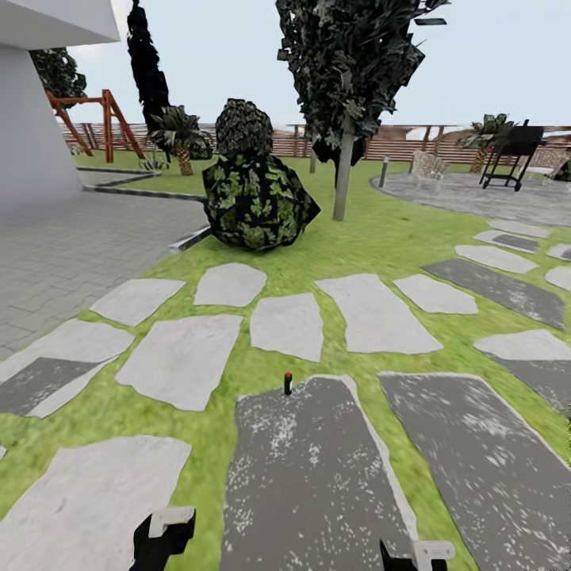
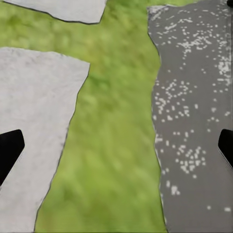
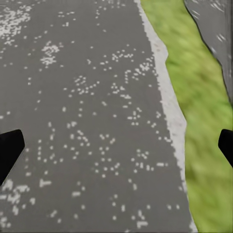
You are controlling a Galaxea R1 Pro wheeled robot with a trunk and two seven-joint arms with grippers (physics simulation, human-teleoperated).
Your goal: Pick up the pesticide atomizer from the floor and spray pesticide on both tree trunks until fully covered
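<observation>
Open ground: flat grey stepping stones [image 1: 357, 311] set flush in green grass [image 1: 214, 420], nothing raised between the robot and the small black bottle with a red cap [image 1: 288, 383], which stands alone at the dark slab's [image 1: 309, 476] far edge. Obstacles beyond: a round dark-green leafy bush [image 1: 255, 198]; beside it, a pale grey-brown tree trunk [image 1: 343, 178], grass gap between them. White house wall [image 1: 28, 135] at left.

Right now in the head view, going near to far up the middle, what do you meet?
Dark speckled stepping stone → pesticide atomizer → pale stepping stone → leafy bush → wooden fence.
</observation>
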